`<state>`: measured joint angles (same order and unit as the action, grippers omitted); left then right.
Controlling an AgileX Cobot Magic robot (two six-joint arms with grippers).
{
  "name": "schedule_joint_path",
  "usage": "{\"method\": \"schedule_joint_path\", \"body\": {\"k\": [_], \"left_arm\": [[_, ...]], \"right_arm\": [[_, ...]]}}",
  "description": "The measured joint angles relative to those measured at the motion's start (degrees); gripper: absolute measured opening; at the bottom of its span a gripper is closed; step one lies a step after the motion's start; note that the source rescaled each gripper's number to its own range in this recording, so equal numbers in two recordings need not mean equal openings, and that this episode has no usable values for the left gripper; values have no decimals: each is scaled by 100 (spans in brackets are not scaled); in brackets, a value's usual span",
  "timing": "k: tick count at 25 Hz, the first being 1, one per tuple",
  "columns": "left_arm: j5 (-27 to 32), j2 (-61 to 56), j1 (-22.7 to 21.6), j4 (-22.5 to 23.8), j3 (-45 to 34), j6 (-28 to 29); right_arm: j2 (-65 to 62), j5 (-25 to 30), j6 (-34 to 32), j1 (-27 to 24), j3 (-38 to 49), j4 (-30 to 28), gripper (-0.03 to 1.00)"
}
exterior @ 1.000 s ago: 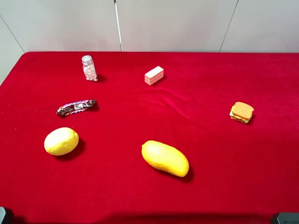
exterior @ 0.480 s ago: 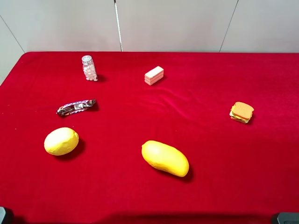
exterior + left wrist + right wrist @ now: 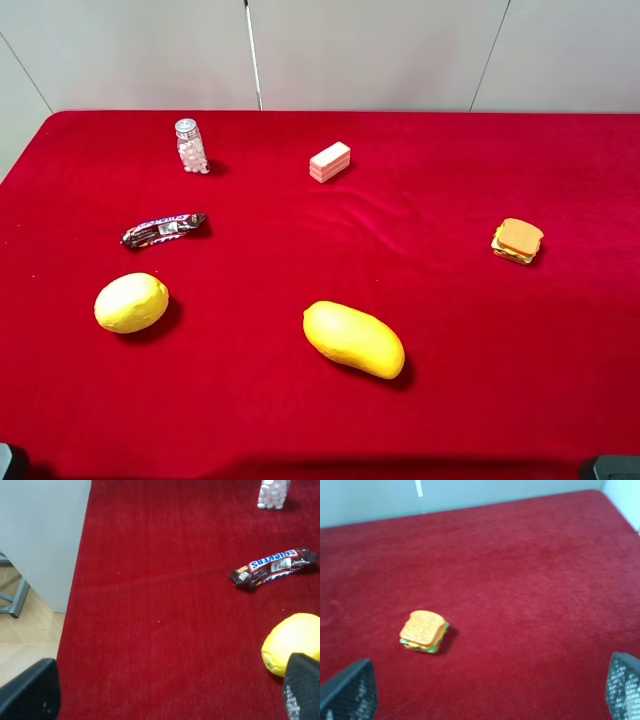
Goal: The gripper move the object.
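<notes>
A single mango is seen lying on the red cloth-covered table, close to the near edge and slightly right of its middle, its long axis slanted, untouched by either arm. Its skin appears smooth and glossy, so it is judged likely to slip under a narrow pinch; it looks firm and of moderate weight. A hold across the thick middle, jaws set square to the long axis, is judged safest, the tapered ends being avoided.

The left gripper is shown by two dark fingertips set wide apart above the near-left part of the cloth, nothing between them. The right gripper is likewise spread, with nothing held, above the right side. Both are well apart from the mango.

Six items are counted on the table, one of each: the mango; one rounder lemon near the left edge; one chocolate bar just behind it; one small jar of white pellets toward the far-left corner; one pink-and-white layered block near the far edge; and one toy sandwich toward the right edge.
</notes>
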<state>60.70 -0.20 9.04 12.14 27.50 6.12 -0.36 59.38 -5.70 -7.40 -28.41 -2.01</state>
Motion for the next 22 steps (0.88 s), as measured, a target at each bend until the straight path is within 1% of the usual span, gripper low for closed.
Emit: {"method": "schedule_joint_path", "body": {"k": [4, 22], "left_arm": [[0, 0, 0, 0, 0, 0], [0, 0, 0, 0, 0, 0]], "right_arm": [[0, -6, 208, -102, 0, 201, 100], [0, -6, 266, -102, 0, 201, 100]]}}
